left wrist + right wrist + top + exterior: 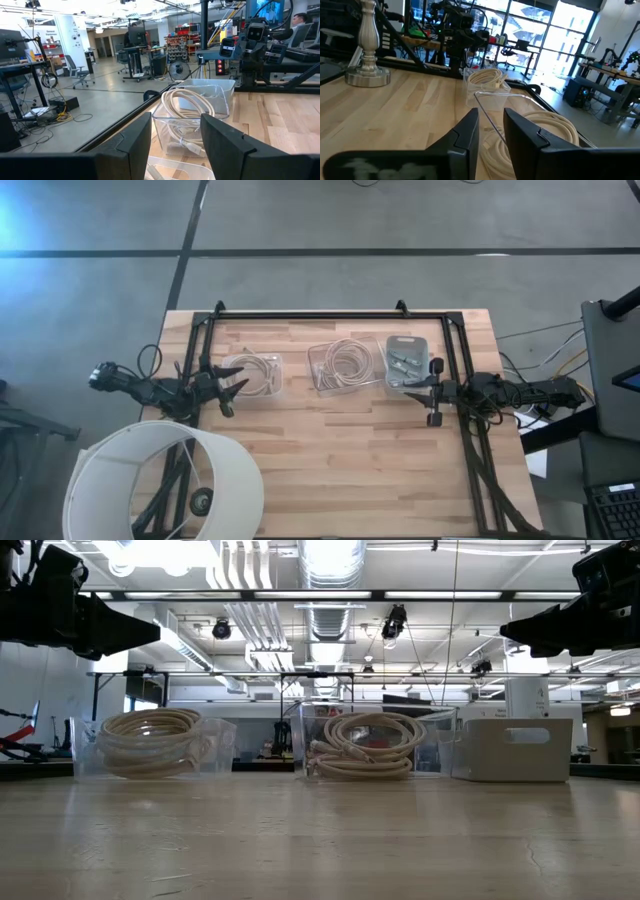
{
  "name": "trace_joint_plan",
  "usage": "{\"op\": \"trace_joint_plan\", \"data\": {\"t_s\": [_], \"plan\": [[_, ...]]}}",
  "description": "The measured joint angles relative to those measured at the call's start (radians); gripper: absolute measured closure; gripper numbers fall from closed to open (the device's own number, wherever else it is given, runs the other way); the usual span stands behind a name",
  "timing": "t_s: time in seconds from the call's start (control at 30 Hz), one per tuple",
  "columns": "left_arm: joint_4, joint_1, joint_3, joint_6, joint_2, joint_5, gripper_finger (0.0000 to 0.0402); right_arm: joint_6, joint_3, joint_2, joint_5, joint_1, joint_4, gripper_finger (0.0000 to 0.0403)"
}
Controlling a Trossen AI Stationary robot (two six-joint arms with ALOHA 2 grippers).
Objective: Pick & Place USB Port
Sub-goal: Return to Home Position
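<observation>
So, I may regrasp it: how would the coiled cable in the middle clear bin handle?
Likely floppy: the cable lies in loose loops, so one pinched strand would probably let the rest sag. It looks light, and a snagged loop might drag the thin clear bin along. The left gripper and right gripper hover open, apart from it.

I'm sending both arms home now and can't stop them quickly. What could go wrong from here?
1. The left gripper, jaws open, hangs right beside the left clear bin. A crooked pull-back could catch and drag that light bin.
2. The right gripper, jaws also open, is close to the white bin, so the same nudge risk applies.
3. The lampshade stands close by the left arm, and a wide swing might brush it.
</observation>
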Motion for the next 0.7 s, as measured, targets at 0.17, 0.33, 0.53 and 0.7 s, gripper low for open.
{"op": "trace_joint_plan", "data": {"t_s": [0.17,0.33,0.53,0.7], "plan": [[0.000,0.000,0.000,0.000,0.000,0.000,0.0227,0.000,0.000,0.000,0.000,0.000,0.000,0.0313],[0.000,0.000,0.000,0.000,0.000,0.000,0.0227,0.000,0.000,0.000,0.000,0.000,0.000,0.0314],[0.000,0.000,0.000,0.000,0.000,0.000,0.0227,0.000,0.000,0.000,0.000,0.000,0.000,0.0326],[0.000,0.000,0.000,0.000,0.000,0.000,0.0227,0.000,0.000,0.000,0.000,0.000,0.000,0.0334]]}}
